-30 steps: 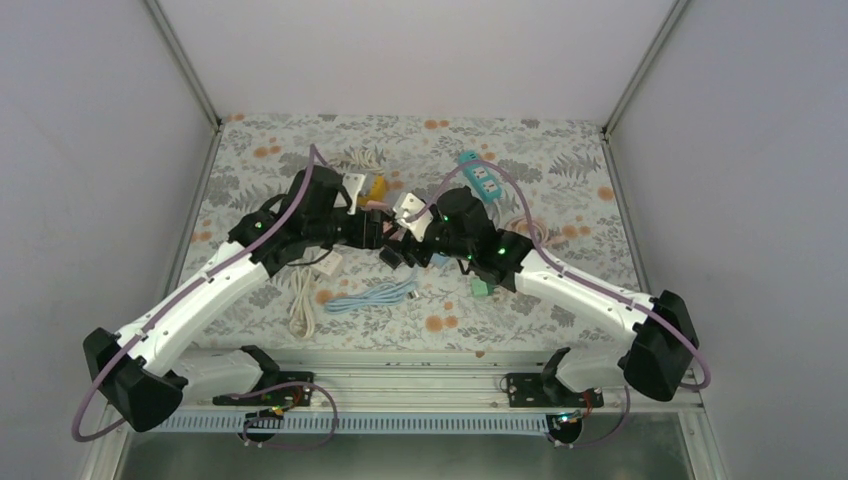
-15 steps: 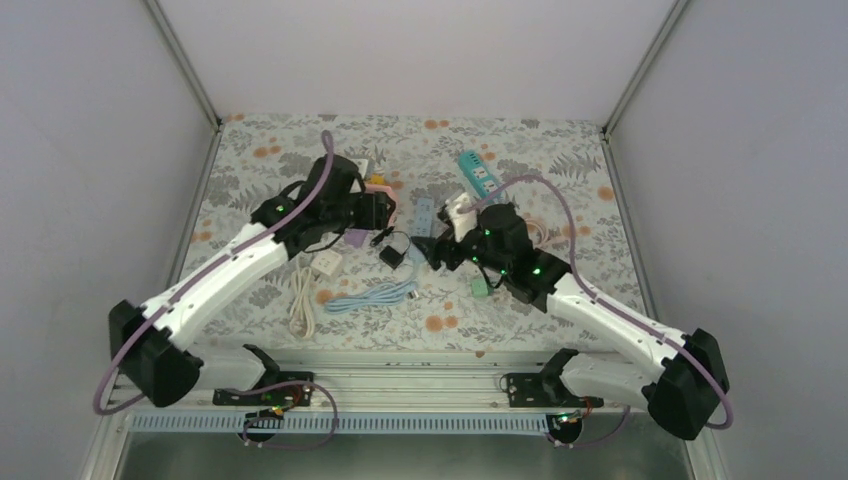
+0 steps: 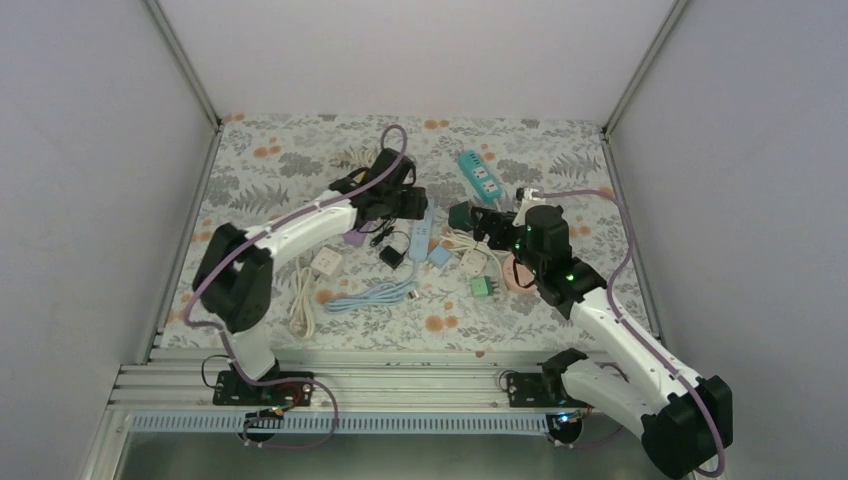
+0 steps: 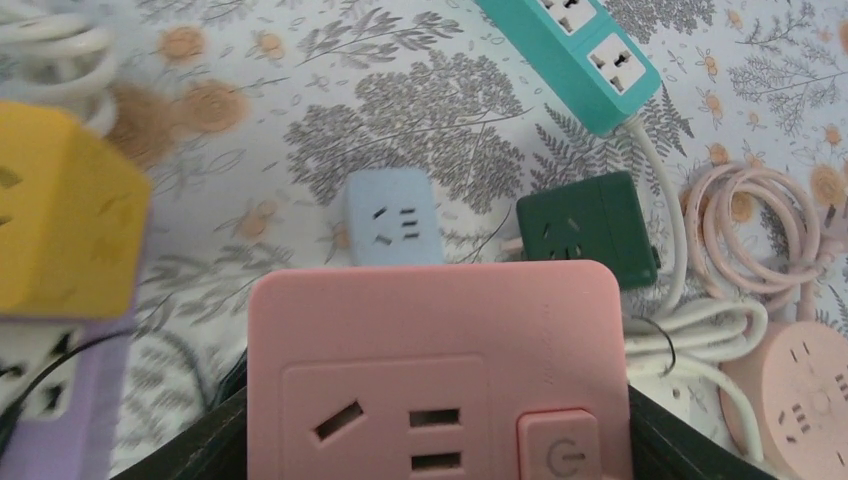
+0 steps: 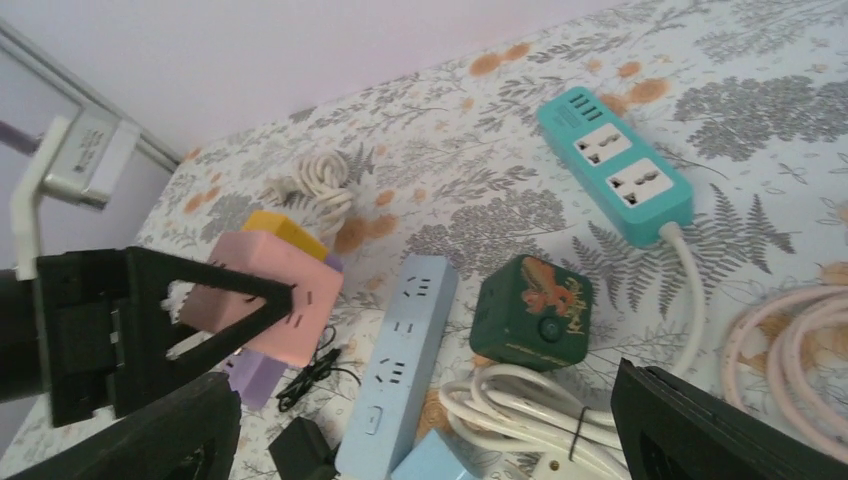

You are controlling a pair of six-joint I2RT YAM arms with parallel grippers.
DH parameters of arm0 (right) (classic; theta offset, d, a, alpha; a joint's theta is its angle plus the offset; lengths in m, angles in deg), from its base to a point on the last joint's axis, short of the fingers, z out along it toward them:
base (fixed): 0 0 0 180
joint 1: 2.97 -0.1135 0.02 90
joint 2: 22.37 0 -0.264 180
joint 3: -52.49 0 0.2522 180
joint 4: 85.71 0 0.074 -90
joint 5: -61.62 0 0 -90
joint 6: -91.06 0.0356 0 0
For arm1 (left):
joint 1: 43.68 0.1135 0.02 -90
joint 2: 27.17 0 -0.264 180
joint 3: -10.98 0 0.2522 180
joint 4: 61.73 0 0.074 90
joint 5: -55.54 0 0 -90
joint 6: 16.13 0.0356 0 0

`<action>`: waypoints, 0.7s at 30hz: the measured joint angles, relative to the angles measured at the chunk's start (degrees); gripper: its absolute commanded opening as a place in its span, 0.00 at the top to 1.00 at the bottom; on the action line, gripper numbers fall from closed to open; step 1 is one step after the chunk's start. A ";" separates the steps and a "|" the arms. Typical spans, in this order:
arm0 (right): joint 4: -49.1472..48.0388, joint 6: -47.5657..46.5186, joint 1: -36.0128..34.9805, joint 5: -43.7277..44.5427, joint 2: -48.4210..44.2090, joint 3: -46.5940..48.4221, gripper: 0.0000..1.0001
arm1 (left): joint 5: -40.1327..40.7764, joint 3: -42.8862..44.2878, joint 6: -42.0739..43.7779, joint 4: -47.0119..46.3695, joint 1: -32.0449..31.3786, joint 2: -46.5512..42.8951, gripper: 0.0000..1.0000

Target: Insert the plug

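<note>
- The left tool (image 4: pixel 438 436) is closed on a pink socket block (image 4: pixel 440 320). One finger presses on each side of the block, and the face with the sockets and the button looks toward the wrist camera.
- In the top view this block is at about 11 o'clock from the middle of the table (image 3: pixel 560 150). It is just beside a yellow cube (image 4: pixel 60 220) and a purple block (image 4: pixel 50 400).
- The plug (image 3: pixel 392 257) is a small black adapter with a thin black cord. It lies loose on the table at 6 o'clock from the left tool, and no tool touches it.
- The right tool (image 5: pixel 425 400) is wide open and has nothing between its fingers. It stands over the right half of the table and points toward 9 o'clock.
- In front of the right tool lie a light blue power strip (image 5: pixel 400 370) and a dark green cube (image 5: pixel 530 310), next to each other.
- A teal power strip (image 5: pixel 612 160) lies at 12 o'clock from the right tool, and its white cord runs down past the green cube.
- A round pink socket (image 4: pixel 810 400) with a coiled pink cable lies at 4 to 5 o'clock from the green cube.
</note>
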 measured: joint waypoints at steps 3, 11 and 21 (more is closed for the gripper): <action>1.14 0.24 0.31 1.07 0.00 0.00 0.05 | 0.00 3.93 0.61 -0.94 -0.76 5.53 0.47; 2.27 0.28 0.33 1.07 -0.13 -2.73 0.05 | 1.46 9.70 3.45 -1.75 -1.29 13.44 0.47; 1.60 0.26 0.33 0.61 1.44 -3.02 0.06 | 3.37 17.88 4.28 -0.31 -1.07 20.72 0.47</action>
